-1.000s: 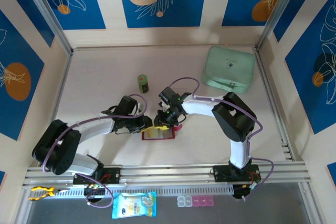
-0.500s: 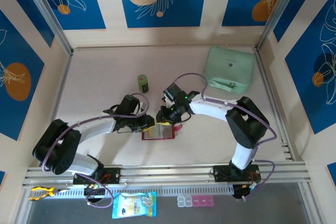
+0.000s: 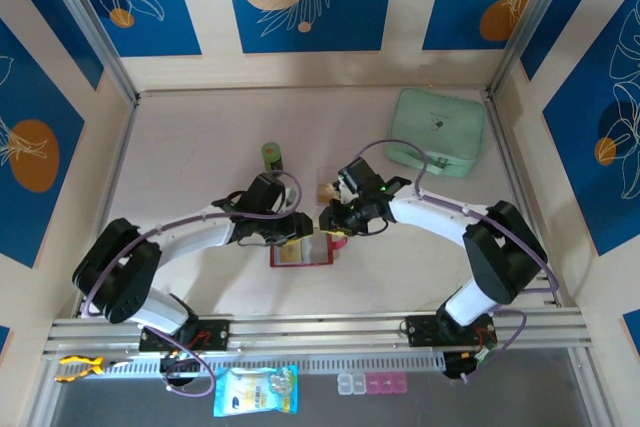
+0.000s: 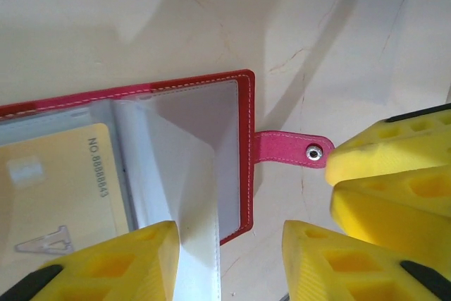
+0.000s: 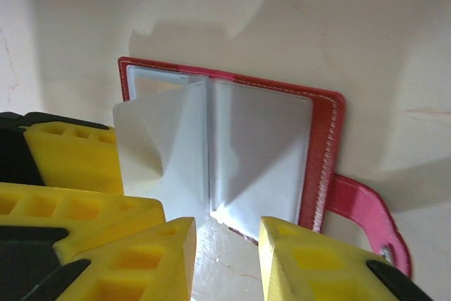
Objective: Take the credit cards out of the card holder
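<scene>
The red card holder (image 3: 300,253) lies open on the table between my two grippers. In the left wrist view a yellow credit card (image 4: 63,188) sits inside a clear sleeve of the card holder (image 4: 244,103). A loose sleeve leaf (image 4: 187,174) stands up beside one finger of my left gripper (image 4: 229,266), which is open over the holder's near right corner. My right gripper (image 5: 227,259) is open a little, bare table in its gap, at the holder's (image 5: 320,153) edge. Its fingers (image 4: 394,167) are above the closure tab (image 4: 289,149). A small tan card-like piece (image 3: 325,187) lies behind the right gripper (image 3: 328,219).
A green can (image 3: 272,157) stands behind the left gripper (image 3: 298,232). A mint-green pouch (image 3: 437,132) lies at the back right. Metal rails (image 3: 320,327) run along the near edge, with a packet (image 3: 256,390) and a pill box (image 3: 372,383) below them.
The left gripper has slid right along the holder and opened wider. The right arm's elbow has swung right and its gripper has shifted right, uncovering the tan piece behind it.
</scene>
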Controlling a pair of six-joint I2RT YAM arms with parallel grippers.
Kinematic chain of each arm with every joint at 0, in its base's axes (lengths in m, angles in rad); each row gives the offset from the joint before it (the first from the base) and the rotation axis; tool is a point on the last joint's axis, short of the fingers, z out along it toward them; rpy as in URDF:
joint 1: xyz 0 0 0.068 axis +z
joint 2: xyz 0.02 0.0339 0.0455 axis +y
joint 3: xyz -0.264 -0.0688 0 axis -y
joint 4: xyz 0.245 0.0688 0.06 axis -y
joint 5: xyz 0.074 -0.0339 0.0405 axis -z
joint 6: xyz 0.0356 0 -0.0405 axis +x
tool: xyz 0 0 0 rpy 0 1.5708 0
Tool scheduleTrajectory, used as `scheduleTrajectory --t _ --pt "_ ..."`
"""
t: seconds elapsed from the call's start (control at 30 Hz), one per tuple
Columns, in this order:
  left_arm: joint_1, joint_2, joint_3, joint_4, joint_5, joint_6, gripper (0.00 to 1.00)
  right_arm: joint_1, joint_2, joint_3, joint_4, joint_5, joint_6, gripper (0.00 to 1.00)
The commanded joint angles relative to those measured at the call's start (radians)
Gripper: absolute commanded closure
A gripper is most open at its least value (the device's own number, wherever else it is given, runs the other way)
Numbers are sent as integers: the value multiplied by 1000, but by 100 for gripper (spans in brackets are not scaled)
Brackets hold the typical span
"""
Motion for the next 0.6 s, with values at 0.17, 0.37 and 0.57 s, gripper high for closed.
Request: scheduleTrajectory --t 0.17,0.37,0.57 --pt "-56 69 72 -41 -41 -15 52 -43 -76 -83 22 -20 -25 70" --pt "-83 140 97 -32 -53 -18 46 -70 -115 -132 30 -36 -36 70" --pt "-95 169 113 -29 -63 -22 44 -96 -148 -169 34 -50 -44 68"
